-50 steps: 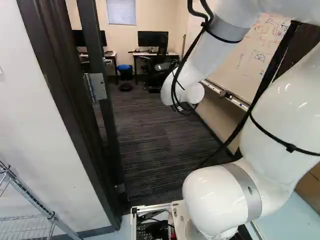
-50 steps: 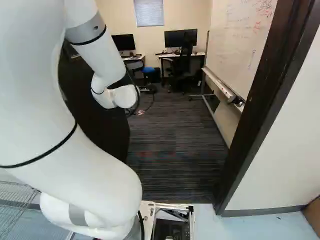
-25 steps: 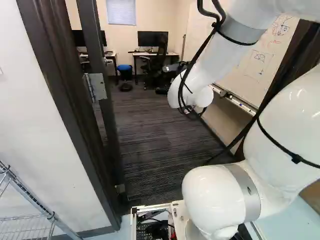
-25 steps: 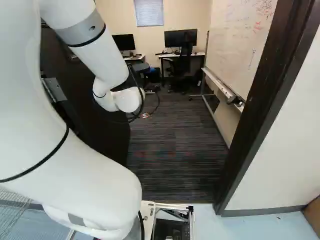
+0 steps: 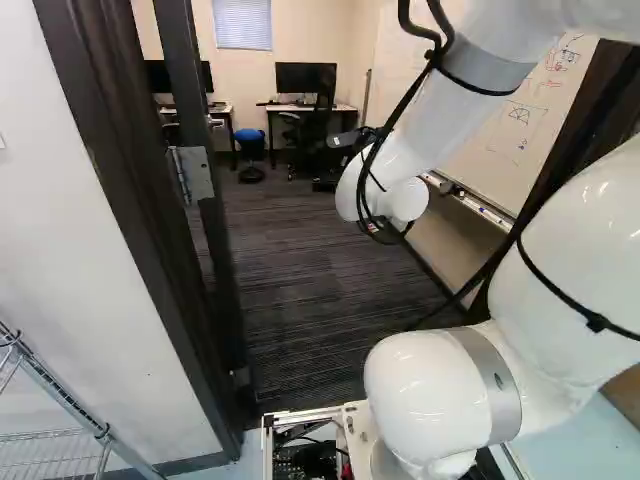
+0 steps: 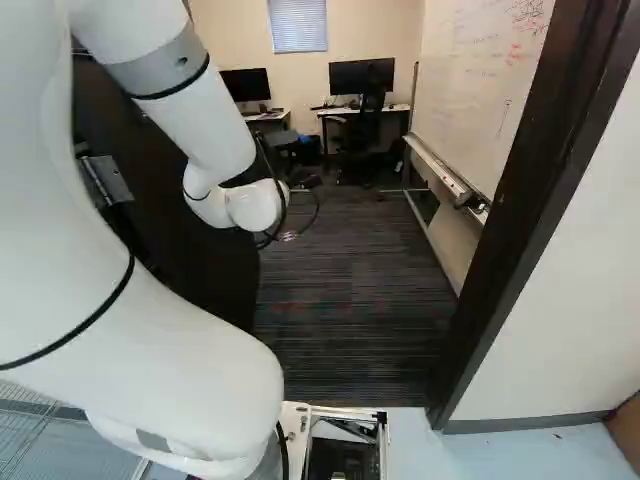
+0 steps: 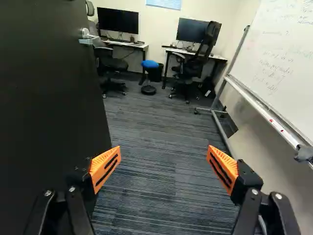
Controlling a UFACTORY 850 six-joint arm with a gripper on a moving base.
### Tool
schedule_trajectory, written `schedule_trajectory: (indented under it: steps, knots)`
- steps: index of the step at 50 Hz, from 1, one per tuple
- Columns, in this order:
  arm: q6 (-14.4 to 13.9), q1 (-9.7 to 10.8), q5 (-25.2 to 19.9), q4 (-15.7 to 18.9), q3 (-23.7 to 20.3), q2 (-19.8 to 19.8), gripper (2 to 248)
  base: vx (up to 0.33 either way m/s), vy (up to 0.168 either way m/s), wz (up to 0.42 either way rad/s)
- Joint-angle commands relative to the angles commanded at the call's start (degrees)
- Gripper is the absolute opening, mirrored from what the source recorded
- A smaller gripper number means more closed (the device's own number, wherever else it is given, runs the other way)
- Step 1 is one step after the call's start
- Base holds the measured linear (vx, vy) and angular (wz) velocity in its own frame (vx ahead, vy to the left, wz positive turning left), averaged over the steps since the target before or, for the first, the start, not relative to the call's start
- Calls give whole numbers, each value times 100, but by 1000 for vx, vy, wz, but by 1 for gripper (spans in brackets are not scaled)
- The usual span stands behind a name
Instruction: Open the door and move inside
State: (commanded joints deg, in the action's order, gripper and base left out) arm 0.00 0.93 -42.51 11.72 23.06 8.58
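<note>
So the base hasn't budged, but over the last second the arm [image 5: 400, 160] has shifted a bit to the right in the left base view, and the door's hinge plate [image 6: 115, 180] now shows past it in the right base view. The door [image 7: 44, 107] hasn't moved that I can see, already swung into the room at the left. I'd call the opening part done; what's left is driving in. The claw [image 7: 164, 152] is spread wide, holding nothing, lever handle [image 7: 86, 39] well ahead of it.

Left to right: wire rack [image 5: 75, 405], door, striped dark carpet [image 5: 300, 290] past the pale floor [image 6: 530, 455], then the doorframe's right side [image 6: 528, 210]. Further in, two monitors on benches [image 7: 212, 56], blue stool [image 7: 149, 64], mesh office chair [image 7: 195, 61], whiteboard [image 7: 279, 54]. Personally I'd watch arm clearance on both sides going through.
</note>
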Motion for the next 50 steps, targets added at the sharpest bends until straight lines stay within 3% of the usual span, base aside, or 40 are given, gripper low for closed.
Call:
schedule_trajectory:
  steps: [50]
  knots:
    - [0, -73, -588, -921, -1419, 583, 247, 0, 0, 0]
